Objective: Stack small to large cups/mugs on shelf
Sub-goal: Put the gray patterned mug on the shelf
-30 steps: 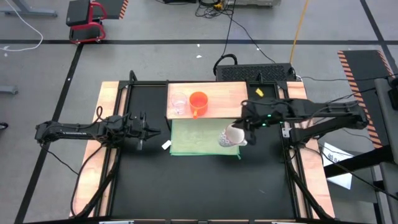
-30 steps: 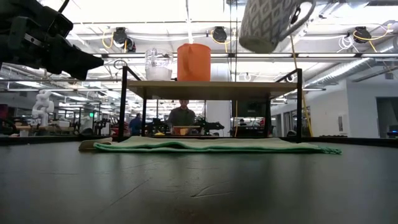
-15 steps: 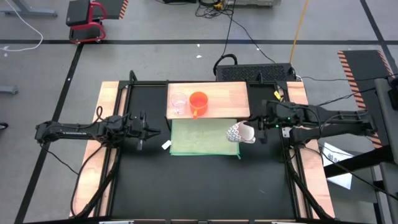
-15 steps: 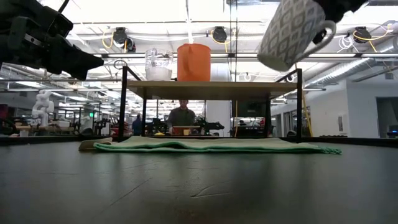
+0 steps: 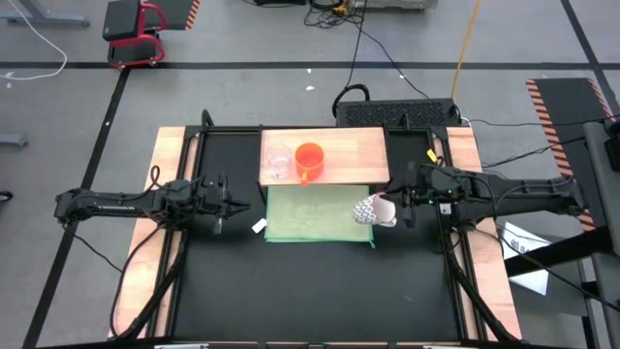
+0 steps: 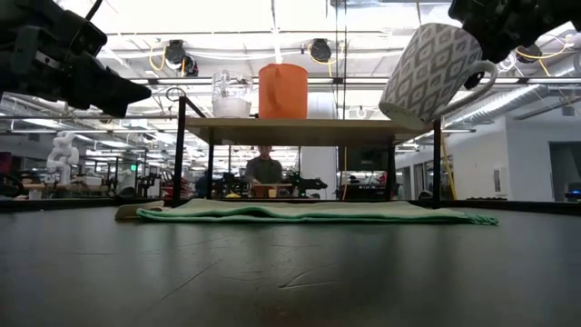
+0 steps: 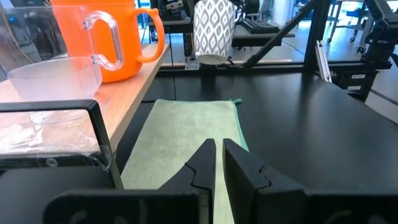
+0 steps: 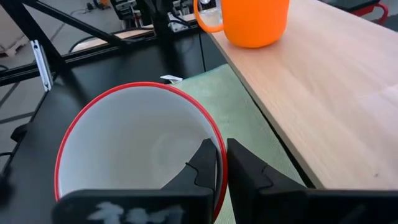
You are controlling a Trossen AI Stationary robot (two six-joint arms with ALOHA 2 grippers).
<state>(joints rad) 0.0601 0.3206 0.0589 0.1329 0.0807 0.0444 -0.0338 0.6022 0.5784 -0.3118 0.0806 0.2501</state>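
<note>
The pale-wood shelf [image 5: 349, 155] stands at the table's far middle. On its left part stand the clear cup [image 5: 279, 162] and the orange mug [image 5: 309, 160]. My right gripper [image 5: 393, 206] is shut on the white mug [image 5: 370, 208], which has a grey diamond pattern and a red rim. It holds the mug in the air just near of the shelf's right end, over the green mat [image 5: 310, 218]. In the low view the mug [image 6: 427, 73] is tilted, about level with the shelf top. My left gripper [image 5: 235, 204] is shut and empty, left of the mat. My right gripper pinches the white mug's red rim [image 8: 214, 138], one finger [image 8: 200, 167] inside the mug and one [image 8: 244, 169] outside. The fingers come roughly level from the table's right side. The mug is lifted clear and tilted, its mouth toward the gripper and its handle [image 6: 483, 77] on the right.
Black frame posts [image 6: 437, 154] hold the shelf above the table. Wooden strips [image 5: 145, 252] run along the table's left and right sides. A small white scrap [image 5: 259, 227] lies at the mat's near left corner. The shelf's right part [image 8: 336, 87] is bare wood.
My right gripper has carried the white mug toward the table's right edge and somewhat down, from above the shelf's level to about the height of the shelf top. The mug stays tilted and clear of everything.
</note>
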